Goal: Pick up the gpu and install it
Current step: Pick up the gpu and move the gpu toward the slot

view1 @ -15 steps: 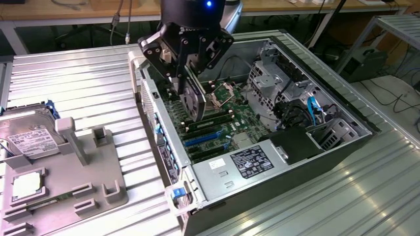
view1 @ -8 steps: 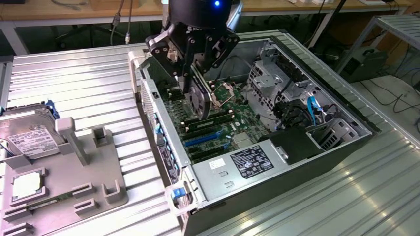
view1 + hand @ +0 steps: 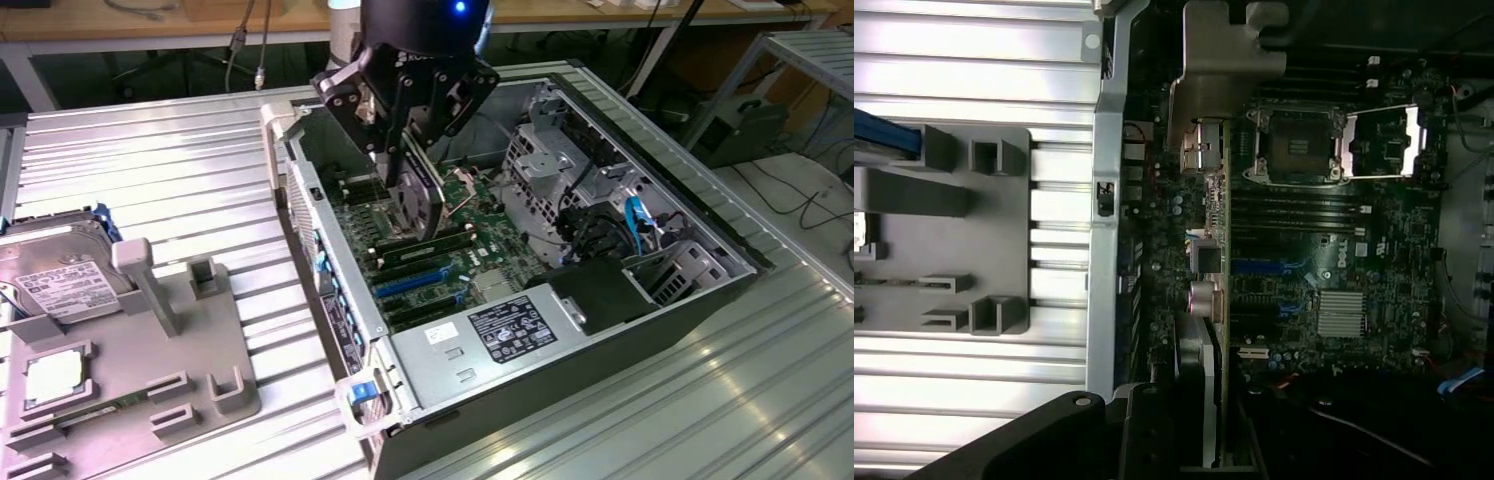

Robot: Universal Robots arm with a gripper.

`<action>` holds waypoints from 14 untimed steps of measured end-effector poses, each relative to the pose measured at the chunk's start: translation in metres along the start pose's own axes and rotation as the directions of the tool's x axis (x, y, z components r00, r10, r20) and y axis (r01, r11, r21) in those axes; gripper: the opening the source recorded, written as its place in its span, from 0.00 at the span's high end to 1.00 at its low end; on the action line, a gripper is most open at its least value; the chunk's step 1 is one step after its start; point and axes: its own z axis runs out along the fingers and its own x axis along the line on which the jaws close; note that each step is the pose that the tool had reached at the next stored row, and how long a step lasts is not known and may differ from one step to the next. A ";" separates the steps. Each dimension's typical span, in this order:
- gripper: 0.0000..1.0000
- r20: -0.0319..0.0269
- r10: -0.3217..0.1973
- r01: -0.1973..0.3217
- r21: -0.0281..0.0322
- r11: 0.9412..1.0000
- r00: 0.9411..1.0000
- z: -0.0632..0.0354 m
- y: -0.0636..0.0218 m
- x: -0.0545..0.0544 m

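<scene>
Hand (image 3: 404,165) is seen clamped on the gpu (image 3: 424,212) in the exterior view, reaching down into the open case (image 3: 721,250) that lies on the worktop (image 3: 160,150). Pickup is done: the card is carried clear of the worktop and of the grey tray (image 3: 200,390), where the hard drive (image 3: 60,285) lies at the exterior view's left. The gpu is held steeply, hanging from the hand over the board (image 3: 474,265), close above the memory strips and near the blue slots (image 3: 407,285). No seating can be made out, so the install is judged not yet done.

Wrist view now: the hand (image 3: 1204,410) is shown closed around the card's near end. The gpu (image 3: 1211,260) is seen edge-on, running away from the camera. A silvery piece (image 3: 1224,60) at its far end is taken to be the bracket. The card is placed between the case's rear wall (image 3: 1109,200) and the blue slot (image 3: 1269,268), with the socket (image 3: 1294,150) off to one side. Whether its lower edge touches the board cannot be told.
</scene>
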 end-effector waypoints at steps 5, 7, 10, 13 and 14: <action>0.72 0.000 0.000 0.000 0.000 1.000 1.000 0.0001 -0.0003 -0.006; 0.72 0.000 0.000 0.000 0.000 1.000 1.000 0.0001 -0.0004 -0.009; 0.72 0.000 0.000 0.000 0.000 1.000 1.000 0.0001 -0.0006 -0.014; 0.72 0.000 0.000 0.000 0.000 1.000 1.000 0.0001 -0.0008 -0.019; 0.72 0.000 0.000 0.000 0.000 1.000 1.000 0.0001 -0.0009 -0.020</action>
